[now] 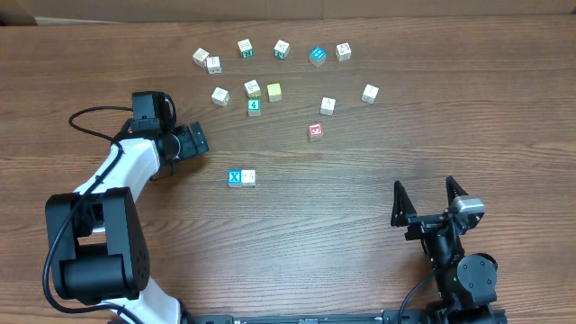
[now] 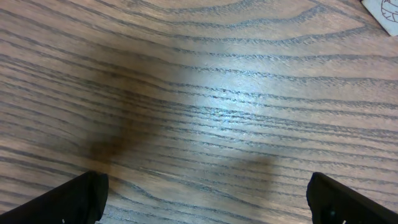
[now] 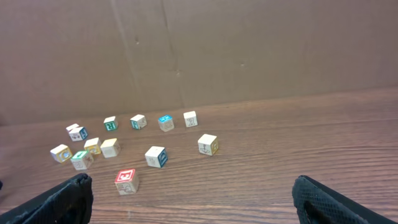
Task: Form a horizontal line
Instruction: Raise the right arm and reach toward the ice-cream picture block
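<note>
Blue cube (image 1: 235, 177) shows white X (cream cube (image 1: 249, 177) touching).

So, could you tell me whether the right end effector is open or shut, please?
Open: the right end effector has its two fingers spread wide apart, with nothing between them.

Consists of a dark brown wood-grain tabletop (image 1: 315, 234), bounded at the far edge by an upright brown cardboard panel (image 3: 249, 50); reflects a soft glare patch.
</note>
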`<state>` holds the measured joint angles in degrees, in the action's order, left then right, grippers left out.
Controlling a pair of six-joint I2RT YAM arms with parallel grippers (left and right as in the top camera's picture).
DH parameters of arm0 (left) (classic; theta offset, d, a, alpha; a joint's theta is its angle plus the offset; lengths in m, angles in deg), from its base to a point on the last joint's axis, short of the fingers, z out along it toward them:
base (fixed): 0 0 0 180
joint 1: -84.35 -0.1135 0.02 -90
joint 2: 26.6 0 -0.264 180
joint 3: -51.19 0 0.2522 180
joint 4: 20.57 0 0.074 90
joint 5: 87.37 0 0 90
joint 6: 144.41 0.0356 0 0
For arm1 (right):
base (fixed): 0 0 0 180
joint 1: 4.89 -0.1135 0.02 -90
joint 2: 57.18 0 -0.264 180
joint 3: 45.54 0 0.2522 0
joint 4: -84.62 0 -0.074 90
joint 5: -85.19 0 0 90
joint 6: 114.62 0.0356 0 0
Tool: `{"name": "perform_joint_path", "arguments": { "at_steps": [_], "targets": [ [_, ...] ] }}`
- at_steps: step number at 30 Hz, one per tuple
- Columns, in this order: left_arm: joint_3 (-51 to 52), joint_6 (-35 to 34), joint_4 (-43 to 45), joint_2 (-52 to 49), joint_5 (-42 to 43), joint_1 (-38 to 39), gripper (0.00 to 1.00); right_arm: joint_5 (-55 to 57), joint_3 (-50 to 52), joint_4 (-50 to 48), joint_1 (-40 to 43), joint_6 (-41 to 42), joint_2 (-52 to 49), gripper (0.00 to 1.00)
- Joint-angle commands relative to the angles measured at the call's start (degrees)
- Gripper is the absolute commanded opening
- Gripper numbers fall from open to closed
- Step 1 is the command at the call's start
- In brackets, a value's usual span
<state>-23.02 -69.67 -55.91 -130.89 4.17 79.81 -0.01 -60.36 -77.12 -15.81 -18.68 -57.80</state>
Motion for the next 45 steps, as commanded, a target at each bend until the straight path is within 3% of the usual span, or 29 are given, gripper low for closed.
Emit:
{"name": "perform_joint_path", "arguments": {
  "at_steps": [1, 6, 17, 25, 31, 36, 45],
  "targets": [
    [0.33, -0.59, -0.04, -0.72, 0.87, 0.04, 1.0, 1.14, 0.59, -1.22, 0.11, 0.31, 0.48, 1.0],
    [0.33, -0.59, -0.04, -0.72, 0.85, 0.04, 0.99, 0.98, 0.59, -1.07, 0.11, 3.67, 0.48, 1.0],
    [0.31, -0.59, -0.04, -0.72, 0.87, 0.04, 1.0, -10.56, -2.01, -0.76, 0.11, 12.2, 0.48, 1.0],
    [0.31, -0.57, -0.04, -0.72, 0.87, 0.04, 0.99, -9.38, -13.29, 12.26, 0.13, 12.24, 0.44, 1.0],
    [0.33, -0.57, -0.04, -0.72, 0.87, 0.04, 1.0, -9.35, -21.07, 15.72, 0.13, 12.07, -1.22, 1.0],
    [0.33, -0.57, -0.04, -0.72, 0.87, 0.04, 1.0, -9.46, -28.76, 17.77, 0.13, 12.09, -6.99, 1.0],
    [0.33, -0.59, -0.04, -0.72, 0.87, 0.04, 1.0, -13.97, -53.13, 26.16, 0.11, 9.88, -28.24, 1.0]
  ]
}}
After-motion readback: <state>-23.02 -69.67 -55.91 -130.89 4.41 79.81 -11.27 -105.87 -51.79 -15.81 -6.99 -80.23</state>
